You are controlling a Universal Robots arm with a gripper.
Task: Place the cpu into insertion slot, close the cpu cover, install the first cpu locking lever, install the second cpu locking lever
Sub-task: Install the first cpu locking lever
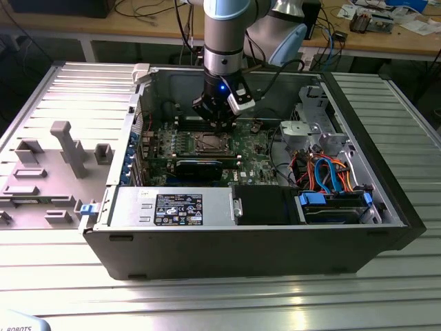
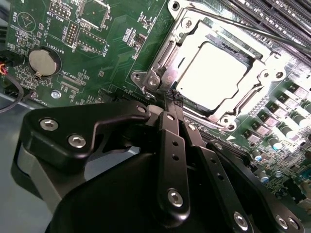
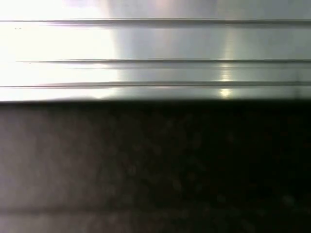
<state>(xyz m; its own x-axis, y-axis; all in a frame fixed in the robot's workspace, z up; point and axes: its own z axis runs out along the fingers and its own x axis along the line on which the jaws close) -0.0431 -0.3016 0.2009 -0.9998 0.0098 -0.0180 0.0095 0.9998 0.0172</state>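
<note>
Now | fingers (image 2: 171,99) clenched, empty, at cpu cover (image 2: 163,60) corner | cpu (image 2: 211,73) seated | motherboard (image 2: 97,53) beside open

Ribbed aluminium table (image 1: 227,303), slatted profile, fills near ground and both sides; strong glare patches on slats near centre. Same bright slats with dark band below in the first wrist view (image 3: 155,53). Open dark computer case (image 1: 248,248) sits mid-table. Grey moulded fixture tray (image 1: 48,172) on the exterior view's left, with upright blocks and a small blue clip (image 1: 85,209) at its near edge. Far side: long wooden workbench (image 1: 386,38) running across, white frame legs beneath. Loose cables (image 1: 148,10) on bench, far left; papers and small boxes (image 1: 375,17) far right. Dark floor under bench. Light even, overhead, no windows seen.
</note>
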